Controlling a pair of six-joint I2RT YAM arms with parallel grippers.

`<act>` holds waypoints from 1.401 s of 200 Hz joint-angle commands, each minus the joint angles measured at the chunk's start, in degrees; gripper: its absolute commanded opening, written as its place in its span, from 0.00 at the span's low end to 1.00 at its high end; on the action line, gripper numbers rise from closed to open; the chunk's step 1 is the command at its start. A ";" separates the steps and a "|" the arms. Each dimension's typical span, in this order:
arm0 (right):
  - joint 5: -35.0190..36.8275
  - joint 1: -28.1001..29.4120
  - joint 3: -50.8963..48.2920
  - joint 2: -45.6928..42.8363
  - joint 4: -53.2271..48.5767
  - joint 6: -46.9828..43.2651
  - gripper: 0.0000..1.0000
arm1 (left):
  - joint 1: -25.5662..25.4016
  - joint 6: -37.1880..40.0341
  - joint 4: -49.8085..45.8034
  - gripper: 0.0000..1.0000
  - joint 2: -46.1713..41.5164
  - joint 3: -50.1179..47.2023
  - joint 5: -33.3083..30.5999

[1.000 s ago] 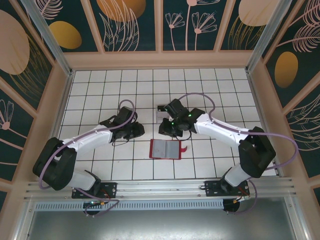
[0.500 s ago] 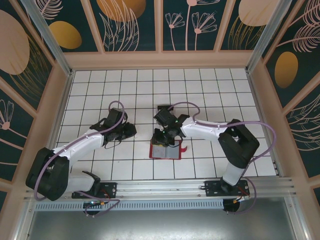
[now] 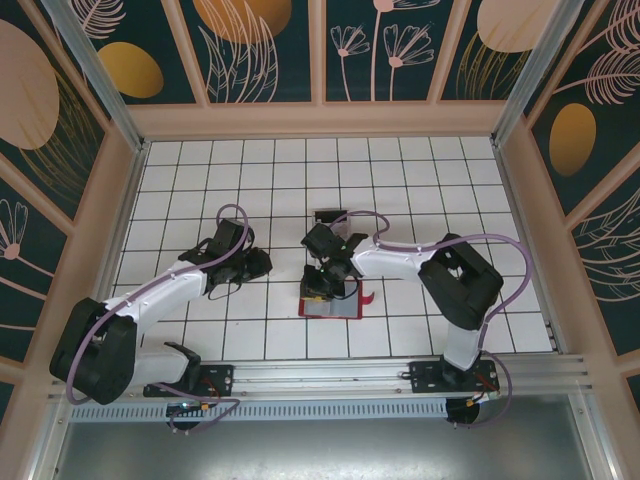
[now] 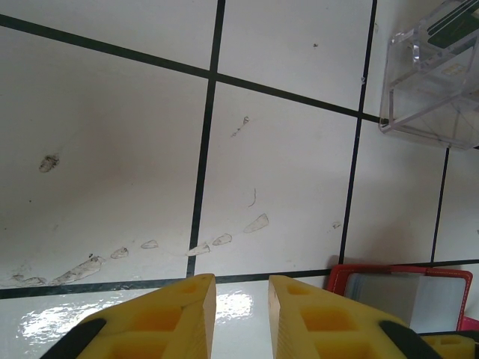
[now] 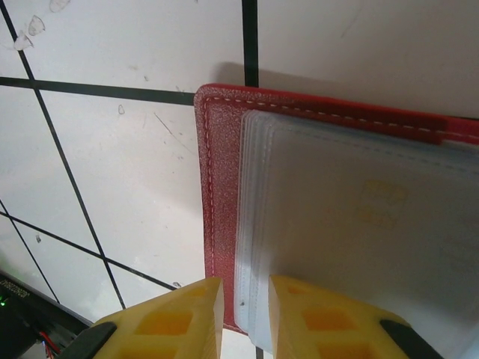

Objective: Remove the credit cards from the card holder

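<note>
The right tool (image 3: 320, 287) has swung in and down, from behind the card holder (image 3: 343, 306) to right over it — its red edge now beneath the tips. The left tool (image 3: 252, 264) has drawn back — the holder lies farther off.

Card holder (image 3: 342, 306) on table (image 3: 420, 180), clear box (image 4: 428, 97) behind it, left fingers (image 4: 176, 318) to its left, right fingers (image 5: 179, 318) above it

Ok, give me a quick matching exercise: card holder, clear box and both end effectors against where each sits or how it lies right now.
1 card holder
2 clear plastic box
3 left end effector
4 right end effector

A over bare white tiles
B above the card holder's edge
C lying open, pale sleeves showing
D on the far side of the card holder

Pairs: 1-C, 2-D, 3-A, 4-B
</note>
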 commanded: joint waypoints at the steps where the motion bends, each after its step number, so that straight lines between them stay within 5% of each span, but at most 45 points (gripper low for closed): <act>1: -0.89 0.45 1.27 1.26 0.55 -0.35 0.24 | 0.35 1.08 -0.92 0.27 -0.83 -0.36 0.83; 173: 5.88 -0.25 -5.24 -5.96 -3.81 0.24 0.25 | 0.26 2.53 0.29 0.26 4.07 2.59 8.47; 280: 13.88 -0.17 -3.18 -7.95 -12.63 0.11 0.36 | 0.20 2.91 0.39 0.26 5.57 2.89 9.11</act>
